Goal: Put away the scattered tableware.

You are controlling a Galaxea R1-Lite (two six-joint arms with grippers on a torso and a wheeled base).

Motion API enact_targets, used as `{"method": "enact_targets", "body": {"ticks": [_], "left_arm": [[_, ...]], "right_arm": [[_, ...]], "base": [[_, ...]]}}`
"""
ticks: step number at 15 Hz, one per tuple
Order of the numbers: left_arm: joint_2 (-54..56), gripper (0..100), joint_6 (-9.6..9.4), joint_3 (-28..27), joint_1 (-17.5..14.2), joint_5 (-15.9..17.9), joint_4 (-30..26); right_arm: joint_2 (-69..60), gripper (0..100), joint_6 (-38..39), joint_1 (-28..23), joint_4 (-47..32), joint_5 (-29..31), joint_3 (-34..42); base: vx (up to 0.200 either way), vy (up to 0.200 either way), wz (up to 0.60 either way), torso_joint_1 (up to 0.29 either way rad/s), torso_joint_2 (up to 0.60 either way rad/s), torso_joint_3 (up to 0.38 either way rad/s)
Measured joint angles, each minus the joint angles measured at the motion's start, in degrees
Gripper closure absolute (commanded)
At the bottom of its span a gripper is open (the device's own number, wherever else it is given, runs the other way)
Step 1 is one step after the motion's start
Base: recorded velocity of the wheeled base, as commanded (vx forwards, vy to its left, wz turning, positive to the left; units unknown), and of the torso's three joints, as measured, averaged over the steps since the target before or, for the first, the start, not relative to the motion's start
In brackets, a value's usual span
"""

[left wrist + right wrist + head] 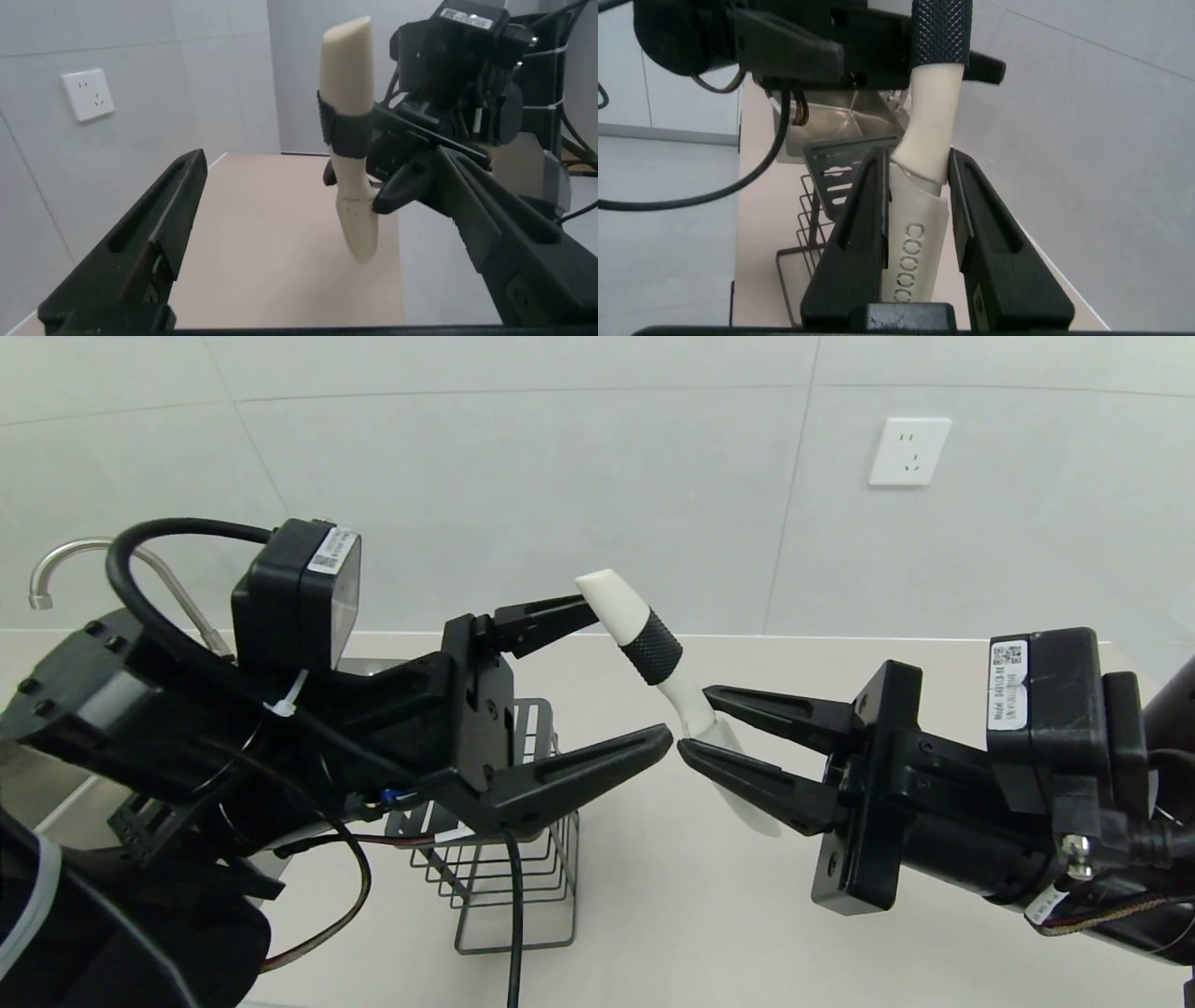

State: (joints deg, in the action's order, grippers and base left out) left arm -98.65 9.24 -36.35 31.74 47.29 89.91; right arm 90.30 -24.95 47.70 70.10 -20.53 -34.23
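Tap (56,560) is noted far left, at the table (700,915) edge. Left pincer (627,674) is held wide open above the wire rack (523,896), its jaws set either side of the white utensil (653,649). The utensil, black-banded, is held tilted in the air above the table and clamped at its lower part by the right pincer (695,721). Wall socket (908,451) is seen upper right.
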Motion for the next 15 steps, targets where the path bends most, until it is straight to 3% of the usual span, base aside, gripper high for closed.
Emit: {"method": "enact_targets", "body": {"ticks": [9, 11, 14, 15], "left_arm": [[-2.1, 0, 1.54, -4.3, 4.1, -1.5, 0.0], [-2.5, 0, 3.40, -5.7, 5.1, -1.5, 0.0], [-2.8, 0, 3.84, -6.4, 6.1, -1.5, 0.0], [-2.8, 100, 3.91, -6.5, 6.2, -1.6, 0.0]], "right_arm": [[-0.6, 100, 0.0, 0.9, 0.0, 0.2, 0.4], [-0.6, 100, 0.0, 1.2, 0.0, 0.3, 0.4], [-0.6, 100, 0.0, 1.3, 0.0, 0.5, 0.3], [-0.6, 100, 0.0, 1.2, 0.0, 0.6, 0.3]], "base": [[0.000, 0.000, 0.00, 0.000, 0.00, 0.000], [0.000, 0.000, 0.00, 0.000, 0.00, 0.000], [0.000, 0.000, 0.00, 0.000, 0.00, 0.000], [0.000, 0.000, 0.00, 0.000, 0.00, 0.000]]}}
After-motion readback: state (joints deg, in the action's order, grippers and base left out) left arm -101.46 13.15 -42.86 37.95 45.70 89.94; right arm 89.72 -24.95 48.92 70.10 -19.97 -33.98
